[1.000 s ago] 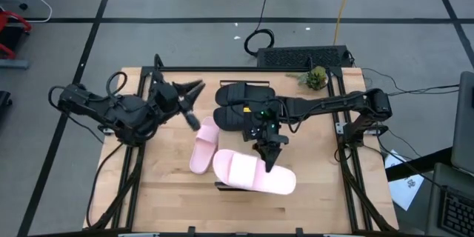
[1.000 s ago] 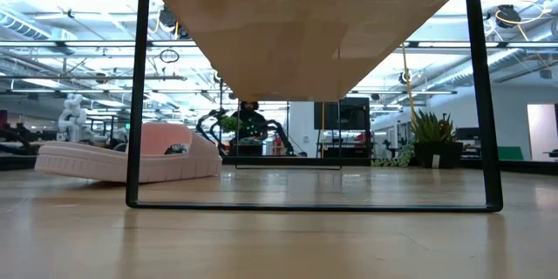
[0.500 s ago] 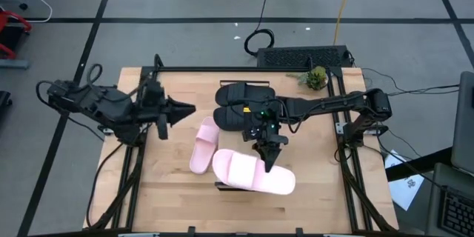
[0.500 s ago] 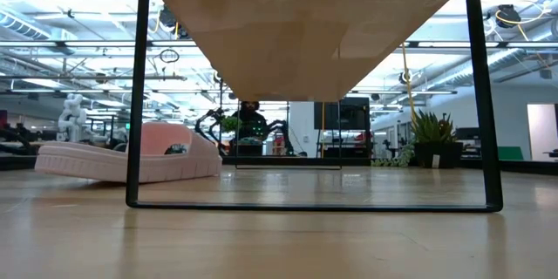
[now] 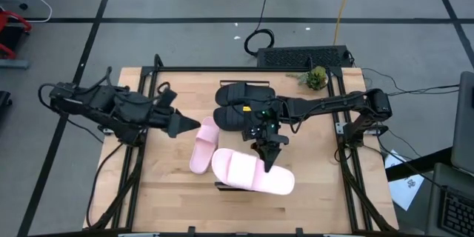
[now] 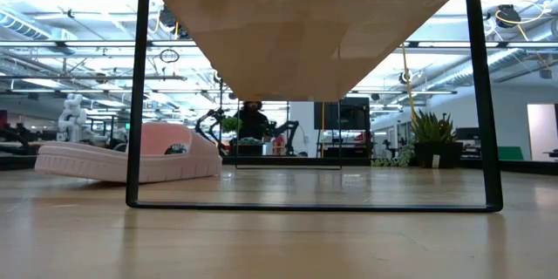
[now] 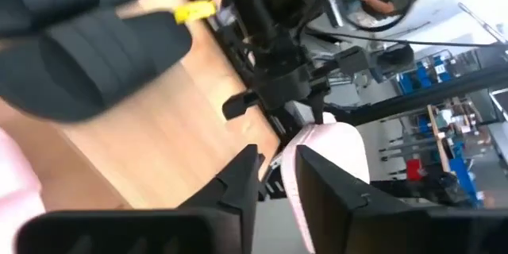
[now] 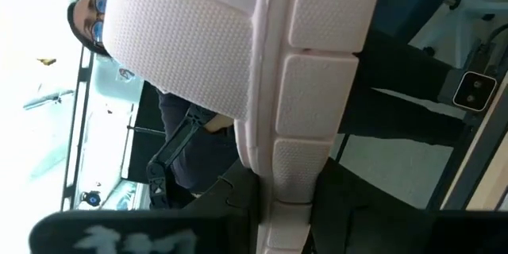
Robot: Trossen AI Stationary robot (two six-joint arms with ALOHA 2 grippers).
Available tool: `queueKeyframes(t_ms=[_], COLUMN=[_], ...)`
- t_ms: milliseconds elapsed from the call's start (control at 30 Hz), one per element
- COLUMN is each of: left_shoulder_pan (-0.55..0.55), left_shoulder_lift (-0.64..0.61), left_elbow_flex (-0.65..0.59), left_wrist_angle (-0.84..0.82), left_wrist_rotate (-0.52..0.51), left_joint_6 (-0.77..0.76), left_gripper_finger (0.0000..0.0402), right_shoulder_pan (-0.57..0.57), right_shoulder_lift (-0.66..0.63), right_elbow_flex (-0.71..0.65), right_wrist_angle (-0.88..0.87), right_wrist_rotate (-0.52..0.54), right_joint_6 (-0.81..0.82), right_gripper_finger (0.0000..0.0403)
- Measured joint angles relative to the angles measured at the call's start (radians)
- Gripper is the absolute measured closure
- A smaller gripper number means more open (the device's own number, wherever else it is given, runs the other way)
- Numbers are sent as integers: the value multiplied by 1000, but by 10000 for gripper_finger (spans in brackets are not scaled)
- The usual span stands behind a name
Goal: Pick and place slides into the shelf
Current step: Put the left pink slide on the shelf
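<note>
Right end effector (image 5: 267, 164) is clamped on the edge of 1 pink slide (image 5: 252, 173), which lies across the shelf (image 5: 219, 186) at the near side of the surface (image 5: 170, 192). Left end effector (image 5: 194, 124) has fingers slightly apart, holds nothing, and points at the 2nd pink slide (image 5: 203, 147) just beside it. 2 black slides (image 5: 241, 106) sit side by side toward the far edge, touching.

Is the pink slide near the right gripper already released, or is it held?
Held: the right gripper is shut on the edge of the pink slide, whose sole sits between its fingers in the right wrist view.
</note>
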Motion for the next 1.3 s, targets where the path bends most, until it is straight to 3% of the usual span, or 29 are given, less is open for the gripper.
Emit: queueKeyframes(t_ms=[267,433,667,1300], left_shoulder_pan=[45,60,62,21], left_shoulder_lift=[81,127,149,196], left_elbow_flex=[0,0,-1,-2], left_wrist_angle=[6,15,93,138], left_wrist_rotate=[168,261,320,342], left_joint_6=[-121,-157,-185,-220], left_gripper_finger=[229,197,190,190], right_shoulder_pan=[0,0,0,-41], right_shoulder_lift=[0,0,0,0], right_elbow_flex=[0,0,0,0], right_wrist_angle=[10,11,11,11], right_wrist_rotate=[0,0,0,7], right_joint_6=[-2,-11,-19,-23], right_gripper_finger=[340,340,340,342])
